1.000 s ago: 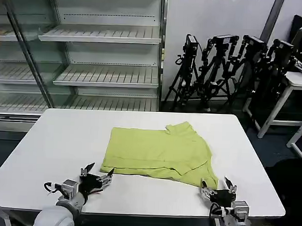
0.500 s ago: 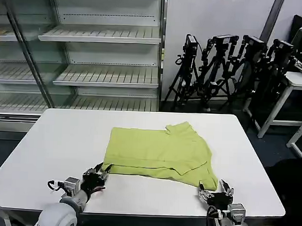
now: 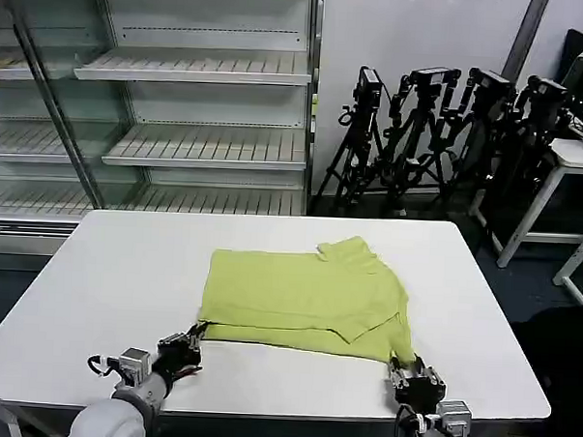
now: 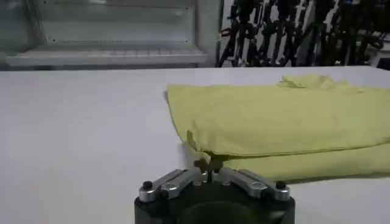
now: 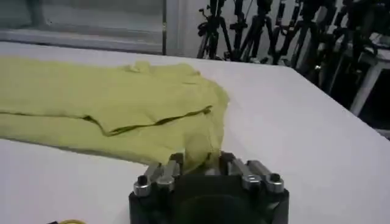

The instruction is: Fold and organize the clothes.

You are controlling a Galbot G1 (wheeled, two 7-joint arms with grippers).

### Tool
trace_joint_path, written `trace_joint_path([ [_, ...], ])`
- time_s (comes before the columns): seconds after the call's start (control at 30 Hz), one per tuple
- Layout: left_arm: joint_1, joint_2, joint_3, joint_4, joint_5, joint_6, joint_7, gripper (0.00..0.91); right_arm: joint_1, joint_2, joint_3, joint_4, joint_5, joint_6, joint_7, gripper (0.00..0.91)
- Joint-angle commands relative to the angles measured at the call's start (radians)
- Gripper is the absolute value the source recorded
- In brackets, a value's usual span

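A lime T-shirt (image 3: pixel 303 296) lies partly folded on the white table (image 3: pixel 125 260), with a sleeve sticking out at its far right. My left gripper (image 3: pixel 187 345) sits low at the shirt's near left corner. In the left wrist view the left gripper (image 4: pixel 208 164) has its fingertips pressed together on the edge of the T-shirt (image 4: pixel 286 122). My right gripper (image 3: pixel 415 374) is at the near right corner. In the right wrist view a bunch of the T-shirt (image 5: pixel 91 97) stands pinched between the right gripper's (image 5: pixel 200 159) fingers.
Both grippers are close to the table's front edge. Bare tabletop lies to the left and right of the shirt. Behind the table stand white shelves (image 3: pixel 198 147), a row of black tripods (image 3: pixel 441 128) and another white table (image 3: pixel 575 153).
Both grippers moved forward to the shirt's near corners and went from open to shut on the fabric. The near right corner is drawn slightly toward the right gripper.
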Motion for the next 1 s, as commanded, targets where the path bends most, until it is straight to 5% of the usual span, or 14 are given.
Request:
trace_joint_path([
  [0.03,0.177,-0.027,-0.052,-0.152,0.046,-0.009,0.001,0.02,-0.096,0.0,0.001,0.09,-0.025,0.01,-0.003,0.0],
  [0.27,0.296,-0.072,-0.106,-0.267,0.103,-0.02,0.002,0.02,-0.212,0.0,0.006,0.171,-0.065,0.031,-0.001,0.0],
  [0.8,0.452,-0.02,-0.242,-0.321,0.084,-0.018,-0.002,0.02,-0.385,-0.012,-0.02,0.234,-0.144,0.075,0.007,0.0],
  [0.83,0.455,-0.02,-0.245,-0.321,0.086,-0.016,-0.002,0.03,-0.384,-0.012,-0.02,0.234,-0.144,0.074,0.006,0.907],
  [0.87,0.456,-0.02,-0.248,-0.321,0.087,-0.016,-0.002,0.131,-0.384,-0.013,-0.02,0.235,-0.149,0.065,0.006,0.907],
  [0.9,0.456,-0.021,-0.252,-0.318,0.093,-0.01,-0.002,0.786,-0.38,-0.01,-0.021,0.237,-0.155,0.043,0.008,0.907],
  [0.93,0.456,-0.02,-0.258,-0.316,0.095,0.001,-0.001,0.907,-0.377,-0.01,-0.023,0.24,-0.155,0.036,0.007,0.907],
  [1.0,0.458,-0.019,-0.267,-0.318,0.094,0.015,0.001,0.907,-0.376,-0.007,-0.023,0.245,-0.154,0.037,0.007,0.907],
])
